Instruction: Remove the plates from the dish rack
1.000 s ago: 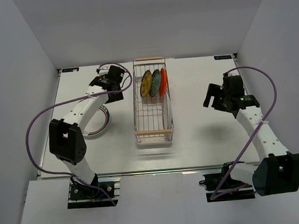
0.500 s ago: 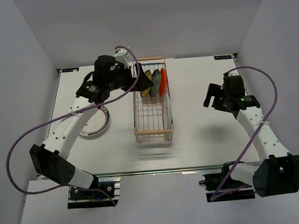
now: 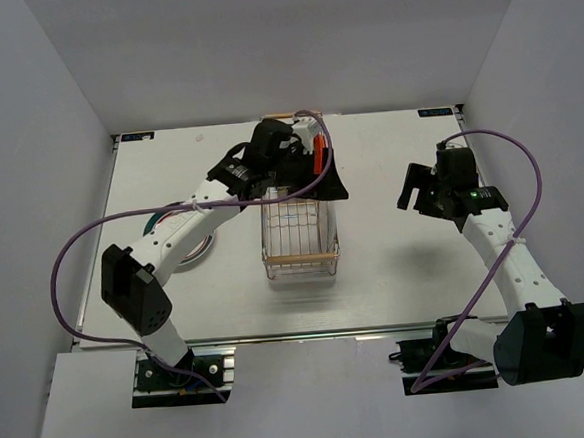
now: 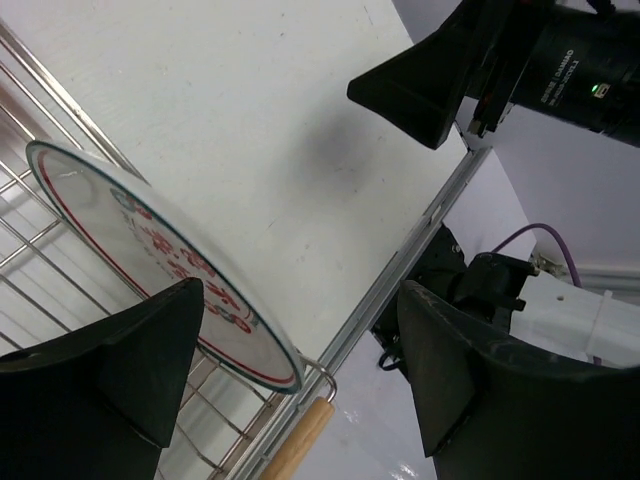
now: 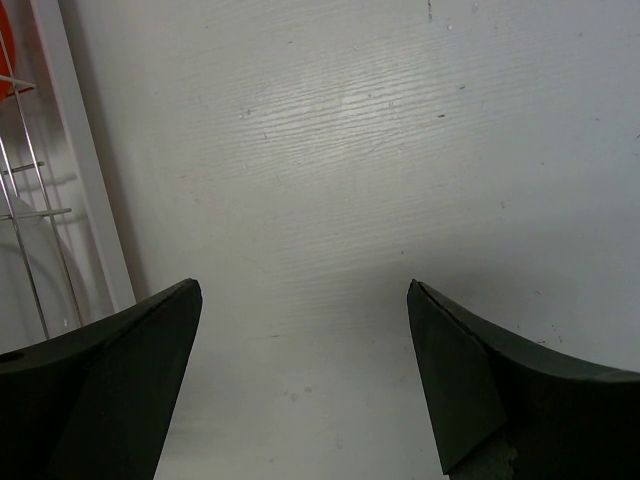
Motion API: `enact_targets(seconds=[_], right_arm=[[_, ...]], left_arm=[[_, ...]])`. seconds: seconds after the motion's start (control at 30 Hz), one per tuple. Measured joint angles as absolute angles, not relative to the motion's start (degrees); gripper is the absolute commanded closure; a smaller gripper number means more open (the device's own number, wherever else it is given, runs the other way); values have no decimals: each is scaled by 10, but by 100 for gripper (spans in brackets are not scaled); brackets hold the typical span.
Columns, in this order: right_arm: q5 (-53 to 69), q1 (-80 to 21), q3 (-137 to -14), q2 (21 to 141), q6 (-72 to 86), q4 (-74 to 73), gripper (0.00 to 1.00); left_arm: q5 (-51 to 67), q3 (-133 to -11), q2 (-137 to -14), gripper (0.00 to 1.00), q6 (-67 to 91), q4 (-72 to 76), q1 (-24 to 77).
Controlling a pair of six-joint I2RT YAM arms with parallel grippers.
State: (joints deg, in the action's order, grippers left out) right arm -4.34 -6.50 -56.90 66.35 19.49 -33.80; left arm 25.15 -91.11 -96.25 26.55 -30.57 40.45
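Observation:
The dish rack [image 3: 299,241], a silver wire basket with wooden handles, stands mid-table. My left arm reaches across it, and the left gripper [image 3: 323,183] hangs over its right side. In the left wrist view a white plate with red marks [image 4: 140,240] stands on edge in the rack [image 4: 60,330]. The left gripper [image 4: 300,292] is open, with the plate beyond its fingertips. An orange-red plate [image 3: 318,158] shows at the rack's far end. My right gripper [image 3: 416,186] is open over bare table to the right of the rack.
A white plate [image 3: 204,248] lies flat on the table left of the rack, partly under my left arm. The right wrist view shows the rack's edge [image 5: 45,200] at its left. White walls close in the table on three sides.
My left arm has swung from the table left of the rack across its far end, and its gripper now hangs above the rack. The right arm has not moved.

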Motion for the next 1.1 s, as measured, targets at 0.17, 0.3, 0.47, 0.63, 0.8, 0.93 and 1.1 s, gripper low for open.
enact_targets(seconds=[0.17, 0.3, 0.47, 0.63, 0.8, 0.93, 1.1], right_arm=[[-44, -65, -569, 663, 195, -338, 11], [-44, -65, -569, 663, 195, -338, 11], [-44, -65, -569, 663, 195, -338, 11], [-44, -65, -569, 663, 195, -338, 11], [-45, -65, -569, 663, 195, -338, 11], [-48, -65, -569, 663, 195, -339, 11], [-52, -65, -569, 660, 195, -342, 11]], left_arm=[[206, -959, -984, 25, 269, -338, 426], [161, -973, -997, 27, 270, -367, 434], [123, -974, -1001, 33, 275, -399, 442], [116, -979, -1009, 48, 280, -406, 449], [111, -995, -1029, 56, 285, -421, 456], [100, -1003, -1034, 68, 290, -435, 458], [91, -1007, -1031, 81, 320, -457, 459]])
